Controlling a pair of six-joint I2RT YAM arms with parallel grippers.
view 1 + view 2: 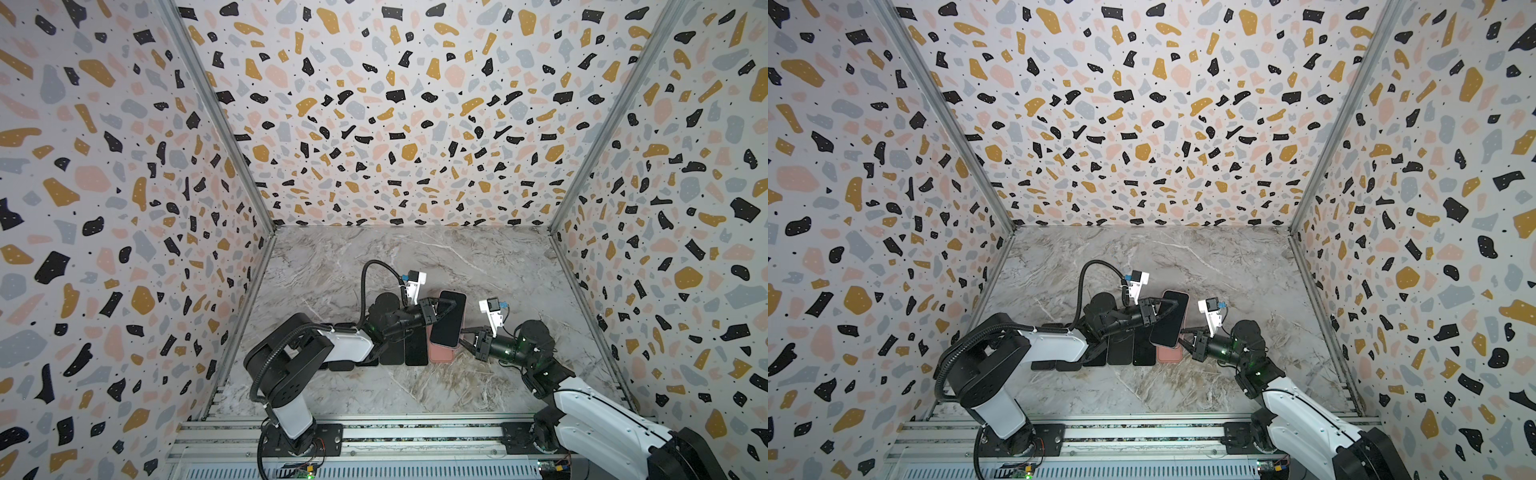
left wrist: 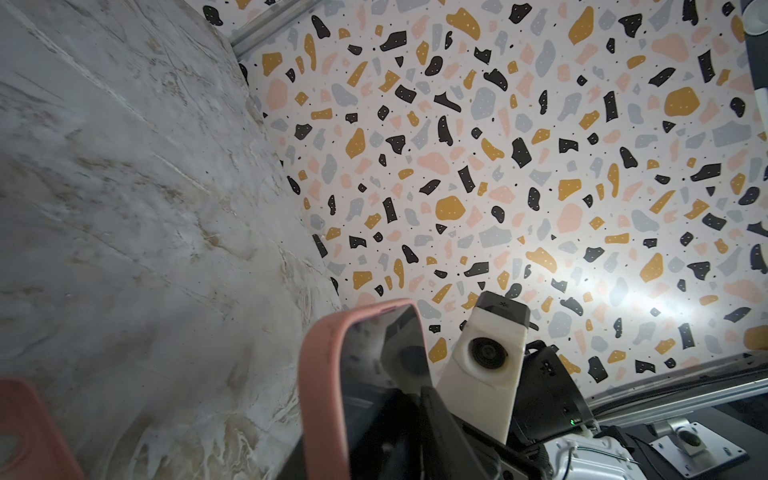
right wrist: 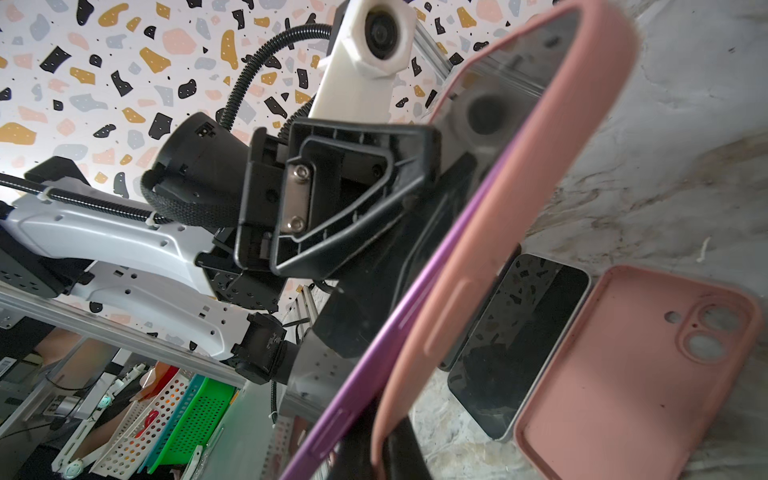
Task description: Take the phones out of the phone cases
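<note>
The right gripper (image 1: 463, 338) is pinched shut on the peeled lip of the phone case (image 3: 498, 232); whether the left gripper (image 1: 440, 309) is spread, I cannot tell. Peel slowly along the edge of the phone (image 3: 405, 307), without twisting

In both top views the left arm (image 1: 349, 343) covers some dark phones (image 1: 416, 353), the phone (image 1: 448, 318) hides the right gripper's (image 1: 463, 337) jaw tips, and the phone case (image 3: 498, 232) runs off the right wrist view.
</note>
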